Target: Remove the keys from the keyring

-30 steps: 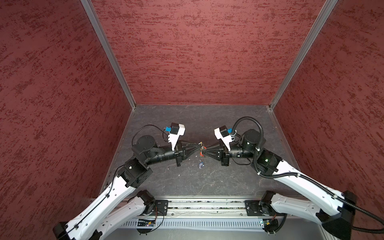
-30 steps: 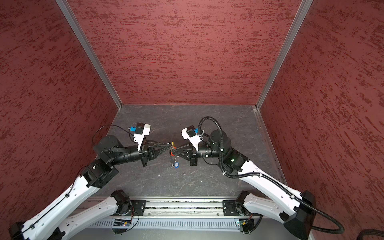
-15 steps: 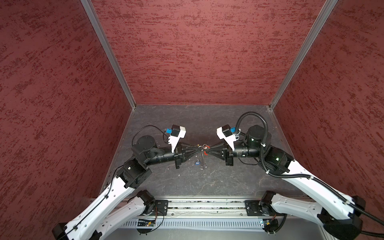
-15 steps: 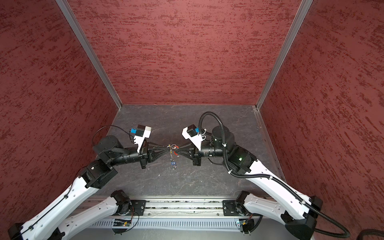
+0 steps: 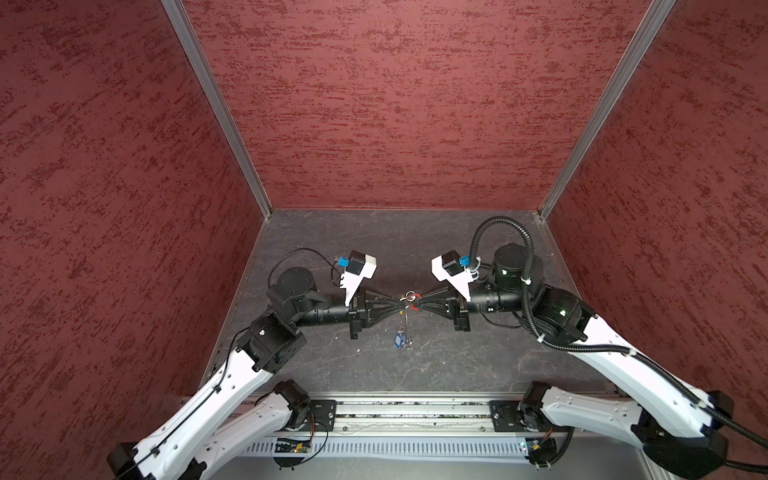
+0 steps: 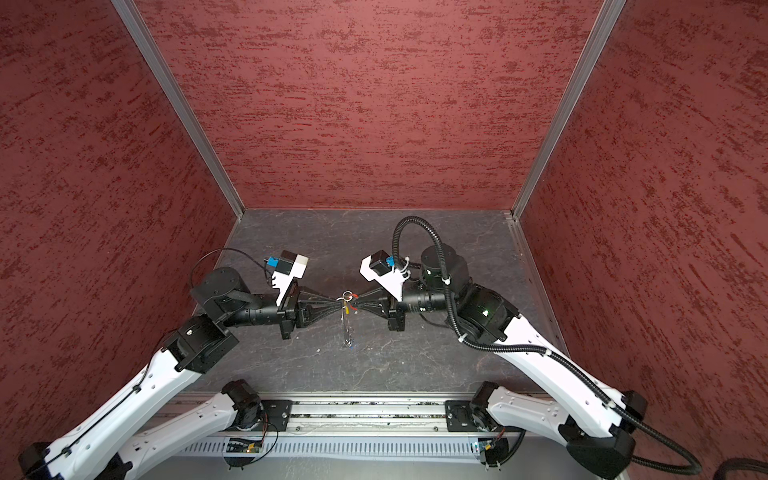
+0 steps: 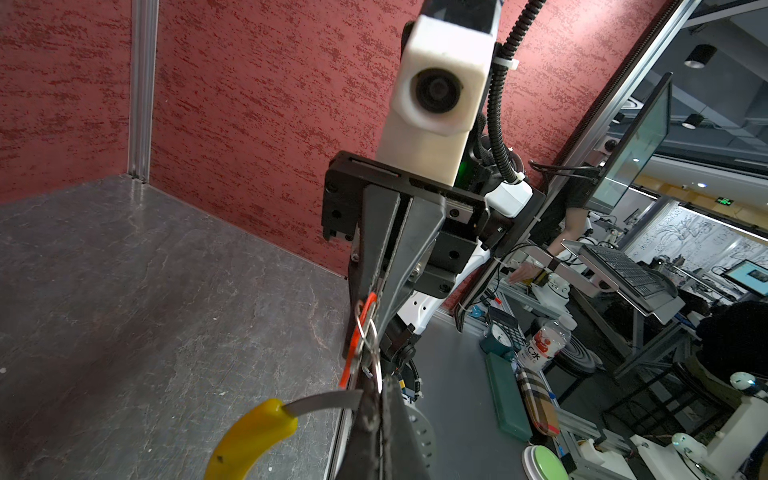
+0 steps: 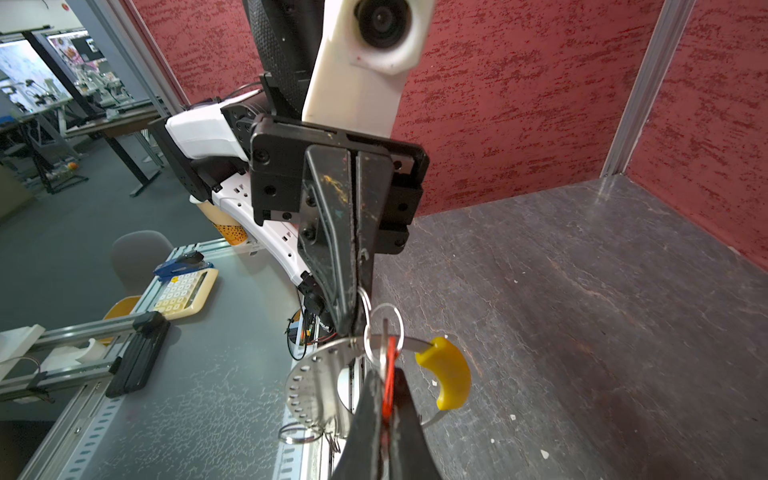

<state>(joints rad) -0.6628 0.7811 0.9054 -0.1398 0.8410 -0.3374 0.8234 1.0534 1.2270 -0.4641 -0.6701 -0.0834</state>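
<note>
In both top views my left gripper (image 5: pixel 401 304) (image 6: pixel 338 302) and right gripper (image 5: pixel 417 304) (image 6: pixel 358 306) meet tip to tip above the middle of the table. The left gripper (image 7: pixel 380 399) is shut on the keyring's thin grey band, whose curved yellow section (image 7: pixel 249 440) (image 8: pixel 446 374) sticks out sideways. The right gripper (image 8: pixel 386 386) is shut on the red-orange tag (image 8: pixel 390 374) (image 7: pixel 357 340) of one of the keys. That tag hangs from a small silver ring (image 8: pixel 384 332) on the band. The blue-tagged key (image 5: pixel 399 340) dangles below, clear of the table.
The dark grey table (image 5: pixel 374 241) is boxed in by red walls with aluminium corner posts (image 5: pixel 216 108). A metal rail (image 5: pixel 415 415) carrying both arm bases runs along the front edge. A calculator (image 8: pixel 185 291) and a bottle (image 7: pixel 542 345) lie outside the cell.
Both grippers stay shut. Their meeting point has drifted slightly to the right as the right arm drew back. The blue-tagged key hangs a little lower in the view.
</note>
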